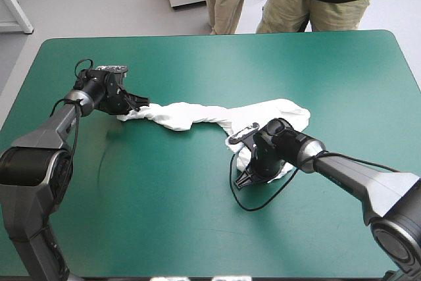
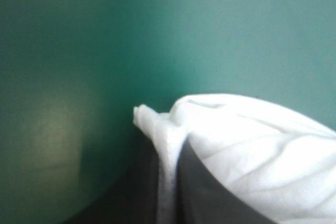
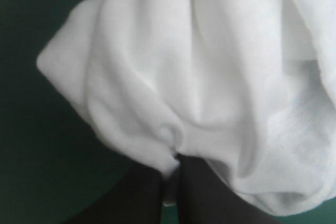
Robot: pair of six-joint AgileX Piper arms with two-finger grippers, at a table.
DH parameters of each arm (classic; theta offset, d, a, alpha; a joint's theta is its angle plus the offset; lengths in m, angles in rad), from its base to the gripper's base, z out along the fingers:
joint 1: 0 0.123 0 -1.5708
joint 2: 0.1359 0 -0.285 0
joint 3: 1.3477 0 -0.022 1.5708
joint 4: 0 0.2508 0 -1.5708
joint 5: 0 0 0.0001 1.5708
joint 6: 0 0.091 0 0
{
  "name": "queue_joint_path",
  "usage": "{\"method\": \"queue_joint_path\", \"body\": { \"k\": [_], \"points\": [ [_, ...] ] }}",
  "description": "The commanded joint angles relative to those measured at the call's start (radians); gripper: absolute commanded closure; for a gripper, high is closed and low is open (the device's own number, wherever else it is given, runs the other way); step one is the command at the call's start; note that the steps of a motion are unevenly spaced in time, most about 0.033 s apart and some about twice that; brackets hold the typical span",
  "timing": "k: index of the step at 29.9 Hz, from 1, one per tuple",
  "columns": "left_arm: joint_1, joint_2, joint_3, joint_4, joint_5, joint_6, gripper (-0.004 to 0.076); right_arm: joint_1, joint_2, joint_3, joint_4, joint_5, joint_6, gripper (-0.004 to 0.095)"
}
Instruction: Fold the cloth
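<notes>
The white T-shirt [image 1: 210, 115] lies stretched into a twisted rope across the middle of the teal-green table, wider at its right end. My left gripper [image 1: 137, 105] is shut on the T-shirt's left tip, low over the cover. In the left wrist view a thin fold of T-shirt [image 2: 167, 145] runs between the black fingers [image 2: 205, 192], with more cloth draped over one of them. My right gripper [image 1: 245, 177] is shut on the T-shirt's near right end. In the right wrist view the T-shirt [image 3: 210, 77] bunches into the gripper [image 3: 171, 174] and spreads out ahead of it.
The teal-green cover [image 1: 197, 228] is bare in front of the T-shirt and behind it. The right arm's black cable loops on the table just in front of the right gripper.
</notes>
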Motion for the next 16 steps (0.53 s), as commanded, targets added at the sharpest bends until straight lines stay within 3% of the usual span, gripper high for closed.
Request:
{"method": "queue_joint_path", "body": {
  "k": [1, 6, 16],
  "points": [
    [0.004, -0.106, -0.009, 0.011, 0.052, 0.018, 0.0733, -0.016, -0.044, 0.012, 0.085, -0.047, -0.002, 0.0925],
    [0.004, -0.227, -0.009, 0.011, 0.052, 0.042, 0.0733, -0.083, -0.222, -0.025, 0.080, 0.006, -0.002, 0.0925],
    [0.002, -0.543, -0.022, -0.064, 0.040, 0.148, 0.0733, -0.169, -0.492, -0.281, -0.059, 0.099, -0.034, 0.0925]
  ]
}}
